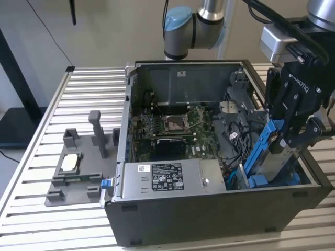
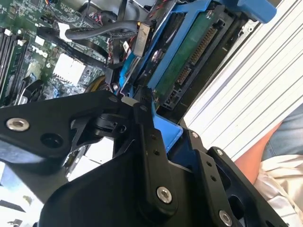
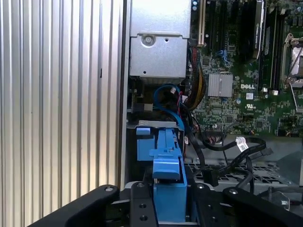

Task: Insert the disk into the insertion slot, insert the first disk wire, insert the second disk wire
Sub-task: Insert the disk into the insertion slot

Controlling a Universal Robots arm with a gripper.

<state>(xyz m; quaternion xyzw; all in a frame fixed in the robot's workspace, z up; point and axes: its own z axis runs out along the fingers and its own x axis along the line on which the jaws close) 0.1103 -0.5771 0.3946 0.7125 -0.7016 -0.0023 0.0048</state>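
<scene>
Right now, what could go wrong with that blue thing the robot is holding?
The disk hangs tilted in the gripper, so it might jam against the case wall instead of sliding in. The loose cables lie close beside it and could get snagged or pinched.

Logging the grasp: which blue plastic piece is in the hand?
The tall tilted disk carrier at the exterior view's right, not the small tab on the case front.
</scene>
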